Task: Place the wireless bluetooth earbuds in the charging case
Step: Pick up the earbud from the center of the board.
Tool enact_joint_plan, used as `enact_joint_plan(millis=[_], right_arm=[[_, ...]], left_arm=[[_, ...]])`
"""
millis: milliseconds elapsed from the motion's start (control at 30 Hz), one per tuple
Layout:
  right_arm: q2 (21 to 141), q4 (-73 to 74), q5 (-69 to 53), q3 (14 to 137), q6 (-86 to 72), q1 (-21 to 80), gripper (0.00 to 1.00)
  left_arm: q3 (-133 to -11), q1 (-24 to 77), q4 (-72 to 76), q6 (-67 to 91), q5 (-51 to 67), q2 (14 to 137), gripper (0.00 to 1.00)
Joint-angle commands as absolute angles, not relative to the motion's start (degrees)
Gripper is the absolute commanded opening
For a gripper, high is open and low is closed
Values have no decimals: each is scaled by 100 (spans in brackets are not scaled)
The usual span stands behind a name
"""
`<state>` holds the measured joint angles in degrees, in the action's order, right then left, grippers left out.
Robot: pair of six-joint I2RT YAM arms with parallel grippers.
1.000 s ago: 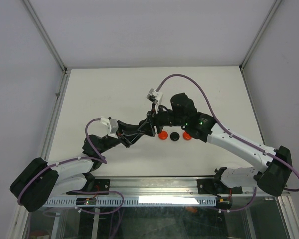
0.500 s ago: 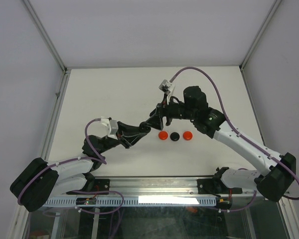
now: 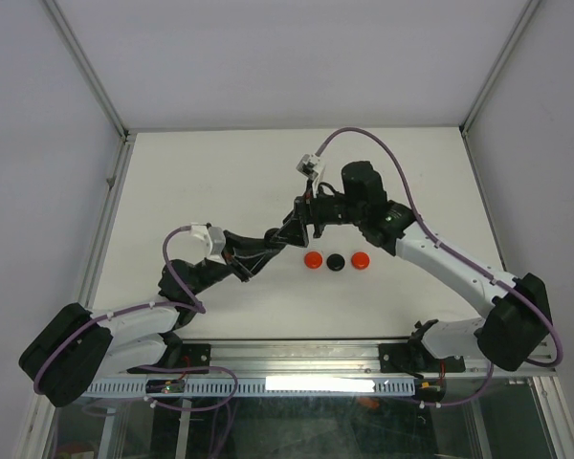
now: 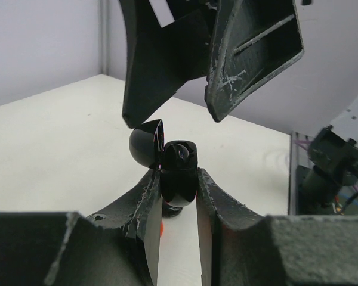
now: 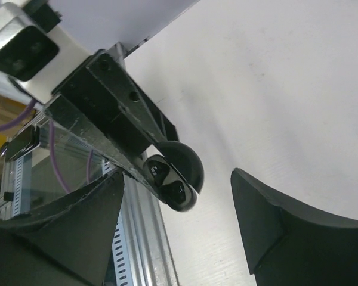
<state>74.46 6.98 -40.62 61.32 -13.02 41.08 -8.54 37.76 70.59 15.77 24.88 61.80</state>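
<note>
Nearest, in a row on the table (image 3: 201, 172): red disc (image 3: 313, 260), black disc (image 3: 336, 261), second red disc (image 3: 360, 259), just apart. Above and beyond them, left gripper (image 4: 178, 179) with fingers pinching the black charging case (image 4: 179, 161), lid open, clear of the table. Farthest, right gripper (image 4: 174, 118) facing it, fingers spread wide, gripping nothing; earbuds too small to make out

1. The left arm (image 3: 134, 320) reaches from its base at the near left diagonally forward and rightward, with the wrist stretched out low.
2. The left gripper (image 4: 178, 179) is clamped on a black charging case (image 4: 179, 170), one finger on each side of it.
3. The right arm (image 3: 450, 263) arches up from the near right, and its wrist turns back toward the left arm.
4. The right gripper (image 4: 174, 116) has its fingers spread apart, with the tips just above the left gripper's tips.
</note>
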Motion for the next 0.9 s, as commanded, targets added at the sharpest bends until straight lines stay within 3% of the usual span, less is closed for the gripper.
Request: enact_joint_plan(millis=[0, 400, 867], right_arm=[[7726, 551, -3583, 6451, -1184, 3866, 75], [9461, 1719, -1188, 7374, -556, 3786, 68], [11668, 2736, 1, 9078, -116, 3909, 53]], left_arm=[[-721, 3723, 6676, 1409, 1343, 6042, 0], [-553, 3550, 5279, 1190, -27, 5549, 0], [-527, 3541, 4969, 719, -366, 5393, 0]])
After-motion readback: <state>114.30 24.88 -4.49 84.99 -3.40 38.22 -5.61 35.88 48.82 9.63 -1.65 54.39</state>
